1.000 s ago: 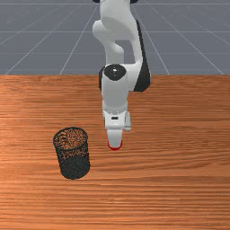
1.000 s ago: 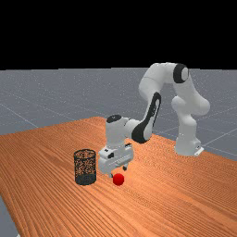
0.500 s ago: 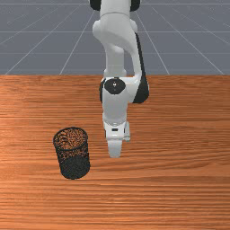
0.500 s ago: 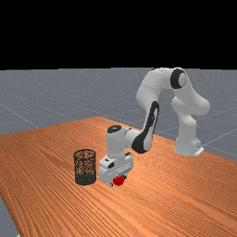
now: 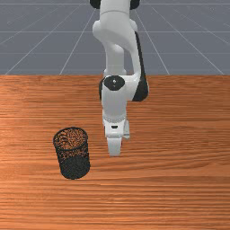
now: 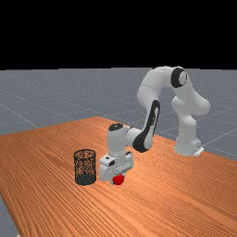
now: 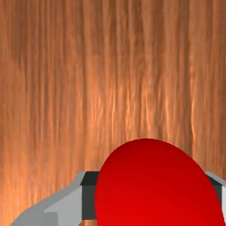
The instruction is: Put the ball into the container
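In the far view my gripper point(image 6: 118, 178) is low over the table, with the red ball point(image 6: 119, 180) between its fingertips. The wrist view has the gripper point(image 7: 152, 195) with a dark pad against each side of the ball point(image 7: 154, 190), shut on it. From the front, my hand point(image 5: 114, 130) hides nearly all of the ball. The container, a black wire-mesh basket point(image 5: 72, 155), stands upright and open-topped on the picture's left in the front view; it is also on the picture's left in the far view as a mesh cylinder point(image 6: 85, 167).
The wooden table point(image 5: 179, 157) extends around the hand and the basket. A gap of bare wood separates the basket from the hand in the front view. The basket's rim point(image 6: 85, 151) stands higher than the ball in the far view.
Over the last second my hand came down and forward around the ball. Since half a second ago the fingers have closed on it, and the hand has risen very slightly. The basket has not moved.
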Robot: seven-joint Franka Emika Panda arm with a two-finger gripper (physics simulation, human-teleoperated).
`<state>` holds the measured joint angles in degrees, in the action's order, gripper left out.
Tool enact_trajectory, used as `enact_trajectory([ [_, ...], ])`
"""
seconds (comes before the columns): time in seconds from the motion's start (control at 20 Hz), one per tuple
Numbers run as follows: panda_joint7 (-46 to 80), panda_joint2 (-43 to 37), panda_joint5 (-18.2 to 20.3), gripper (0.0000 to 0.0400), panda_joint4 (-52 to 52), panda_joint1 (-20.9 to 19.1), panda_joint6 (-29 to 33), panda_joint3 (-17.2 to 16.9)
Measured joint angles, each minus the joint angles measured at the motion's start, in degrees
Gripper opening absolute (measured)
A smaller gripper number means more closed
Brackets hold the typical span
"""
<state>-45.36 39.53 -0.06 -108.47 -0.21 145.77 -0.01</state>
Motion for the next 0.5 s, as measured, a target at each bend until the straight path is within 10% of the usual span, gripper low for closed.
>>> enact_trajectory([
  [0.5, 0.0, -11.8, 0.0, 0.0279, -4.5, 0.0, -4.6, 0.0],
])
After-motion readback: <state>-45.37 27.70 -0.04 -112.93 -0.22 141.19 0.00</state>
